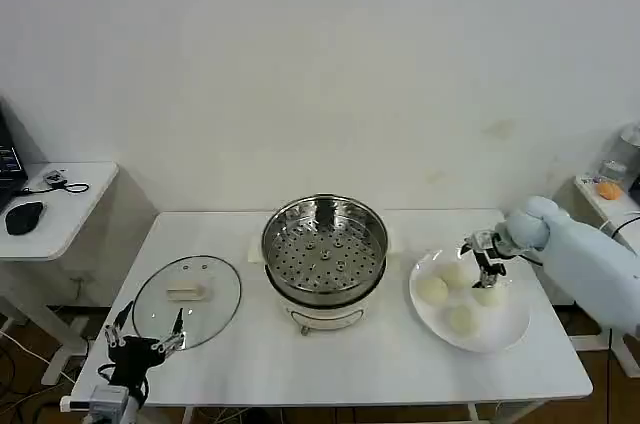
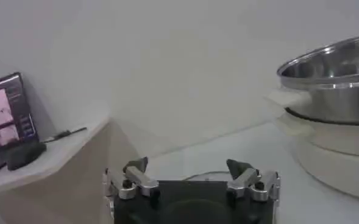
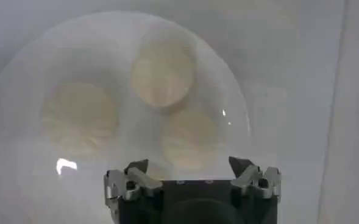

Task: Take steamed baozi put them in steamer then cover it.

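Note:
Several cream-white steamed baozi lie on a white plate at the table's right. My right gripper hangs open just above the plate, over the baozi nearest the arm. In the right wrist view three baozi show on the plate, one just ahead of my open gripper. The steel steamer stands at the table's centre with its perforated tray bare. The glass cover lies flat to its left. My left gripper waits open at the table's front left corner, near the cover.
A low side table with a black mouse stands to the left, with a screen on it. At the far right, a small stand holds an orange object. From the left wrist the steamer rises off to one side.

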`<state>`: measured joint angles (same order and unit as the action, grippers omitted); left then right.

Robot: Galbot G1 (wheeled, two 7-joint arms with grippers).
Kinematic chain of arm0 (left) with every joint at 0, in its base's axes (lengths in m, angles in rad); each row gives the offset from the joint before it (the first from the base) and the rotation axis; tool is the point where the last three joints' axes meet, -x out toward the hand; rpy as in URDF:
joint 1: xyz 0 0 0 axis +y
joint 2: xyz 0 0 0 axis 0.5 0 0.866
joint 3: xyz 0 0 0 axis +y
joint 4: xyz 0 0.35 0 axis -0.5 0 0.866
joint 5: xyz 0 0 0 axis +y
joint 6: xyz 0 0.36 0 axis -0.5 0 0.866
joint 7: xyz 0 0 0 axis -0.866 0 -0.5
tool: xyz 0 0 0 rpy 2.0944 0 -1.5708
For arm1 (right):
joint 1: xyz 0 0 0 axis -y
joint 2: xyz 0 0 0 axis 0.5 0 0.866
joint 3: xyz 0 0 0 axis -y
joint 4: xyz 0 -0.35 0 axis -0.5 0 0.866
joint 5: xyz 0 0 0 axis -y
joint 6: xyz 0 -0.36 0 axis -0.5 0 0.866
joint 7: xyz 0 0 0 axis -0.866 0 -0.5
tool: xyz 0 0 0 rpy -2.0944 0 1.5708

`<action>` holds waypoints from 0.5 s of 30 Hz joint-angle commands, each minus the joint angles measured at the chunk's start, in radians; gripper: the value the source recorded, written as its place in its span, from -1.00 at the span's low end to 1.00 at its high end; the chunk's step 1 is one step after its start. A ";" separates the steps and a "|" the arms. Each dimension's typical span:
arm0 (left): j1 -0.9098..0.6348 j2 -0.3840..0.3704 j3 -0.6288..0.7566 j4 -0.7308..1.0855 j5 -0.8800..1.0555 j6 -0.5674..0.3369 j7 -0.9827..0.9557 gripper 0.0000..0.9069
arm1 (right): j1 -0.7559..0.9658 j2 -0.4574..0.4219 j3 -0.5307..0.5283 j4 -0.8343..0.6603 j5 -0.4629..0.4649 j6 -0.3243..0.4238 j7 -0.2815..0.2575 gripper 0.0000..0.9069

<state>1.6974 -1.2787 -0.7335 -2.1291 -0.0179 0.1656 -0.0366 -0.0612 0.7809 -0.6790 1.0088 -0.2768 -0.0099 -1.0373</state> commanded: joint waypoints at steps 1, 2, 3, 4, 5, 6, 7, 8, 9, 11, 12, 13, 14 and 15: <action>-0.001 0.007 -0.015 0.004 -0.007 0.001 0.000 1.00 | 0.034 0.062 -0.044 -0.075 -0.005 0.004 -0.002 1.00; -0.002 0.007 -0.016 0.005 -0.007 0.001 0.000 1.00 | 0.035 0.067 -0.046 -0.079 -0.006 0.003 -0.001 1.00; -0.002 0.007 -0.016 0.005 -0.007 0.001 0.001 1.00 | 0.036 0.072 -0.046 -0.083 -0.008 0.003 0.002 1.00; -0.002 0.007 -0.016 0.005 -0.007 0.001 0.002 1.00 | 0.036 0.075 -0.046 -0.088 -0.008 0.002 0.002 1.00; -0.002 0.006 -0.016 0.006 -0.007 0.001 0.002 1.00 | 0.037 0.079 -0.046 -0.093 -0.006 0.001 0.002 1.00; -0.002 0.006 -0.016 0.008 -0.006 0.001 0.002 1.00 | 0.036 0.081 -0.047 -0.094 -0.004 0.000 0.002 1.00; -0.002 0.007 -0.016 0.010 -0.005 0.001 0.002 1.00 | 0.037 0.081 -0.048 -0.094 -0.003 -0.002 0.000 1.00; -0.002 0.009 -0.015 0.010 -0.005 0.001 0.002 1.00 | 0.038 0.081 -0.053 -0.093 -0.004 -0.004 -0.002 1.00; -0.002 0.010 -0.015 0.009 -0.005 0.001 0.002 1.00 | 0.038 0.079 -0.055 -0.091 -0.004 -0.005 -0.004 0.96; -0.002 0.011 -0.017 0.005 -0.006 0.003 0.002 1.00 | 0.037 0.074 -0.063 -0.088 -0.004 -0.007 -0.009 0.93; -0.002 0.010 -0.018 0.004 -0.006 0.003 0.002 1.00 | 0.036 0.072 -0.066 -0.085 -0.004 -0.008 -0.009 0.93; -0.002 0.010 -0.018 0.002 -0.006 0.003 0.002 1.00 | 0.033 0.070 -0.067 -0.082 -0.005 -0.009 -0.009 0.84; -0.002 0.008 -0.018 0.002 -0.007 0.003 0.002 1.00 | 0.030 0.069 -0.068 -0.081 -0.005 -0.010 -0.010 0.80; -0.001 0.007 -0.017 0.002 -0.006 0.003 0.001 1.00 | 0.027 0.068 -0.068 -0.080 -0.007 -0.012 -0.009 0.76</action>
<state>1.6954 -1.2693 -0.7490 -2.1239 -0.0232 0.1681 -0.0345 -0.0388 0.8335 -0.7299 0.9461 -0.2828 -0.0212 -1.0438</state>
